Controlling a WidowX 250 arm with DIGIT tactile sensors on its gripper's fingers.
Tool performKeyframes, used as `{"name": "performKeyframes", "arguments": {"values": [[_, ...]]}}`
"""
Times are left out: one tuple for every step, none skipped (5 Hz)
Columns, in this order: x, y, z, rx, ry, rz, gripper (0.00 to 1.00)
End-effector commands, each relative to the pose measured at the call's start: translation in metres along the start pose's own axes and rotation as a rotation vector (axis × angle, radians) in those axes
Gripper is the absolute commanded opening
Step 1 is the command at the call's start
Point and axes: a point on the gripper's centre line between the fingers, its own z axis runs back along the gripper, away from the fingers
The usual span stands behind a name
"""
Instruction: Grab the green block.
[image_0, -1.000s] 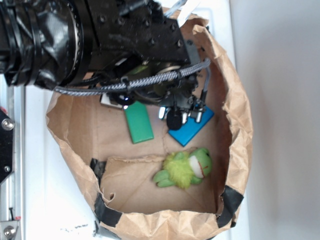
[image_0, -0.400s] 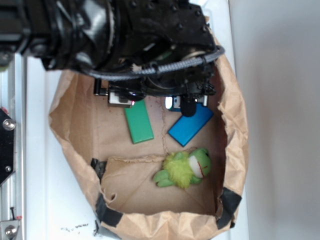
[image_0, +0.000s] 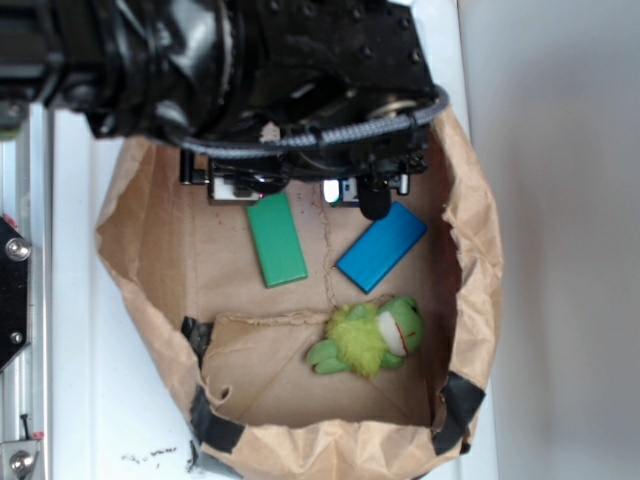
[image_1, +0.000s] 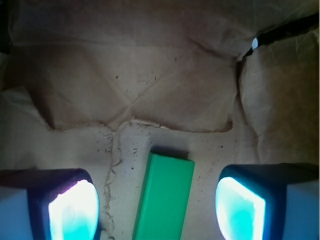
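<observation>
The green block (image_0: 277, 239) lies flat on the floor of a brown paper bag (image_0: 472, 250), toward the left of the floor in the exterior view. A blue block (image_0: 381, 246) lies to its right, apart from it, and a plush frog (image_0: 370, 337) sits below the blue block. The black arm (image_0: 230, 70) covers the bag's upper part, and its lower edge overlaps the top end of the green block.

In the wrist view the gripper (image_1: 157, 206) is spread wide: one finger (image_1: 67, 205) stands at lower left, the other at lower right. The green block (image_1: 165, 197) lies lengthwise between them, slightly tilted, with brown paper showing on both sides of it. Neither finger touches it.
</observation>
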Motion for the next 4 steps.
{"name": "performKeyframes", "arguments": {"values": [[0.0030,-0.0025,0.0166,-0.027,-0.011,-0.017,1.00],[0.0025,-0.0007,0.0171,0.000,-0.004,-0.014,1.00],[0.0067,0.0004,0.0204,0.020,-0.010,-0.026,1.00],[0.0067,0.0004,0.0204,0.020,-0.010,-0.026,1.00]]}}
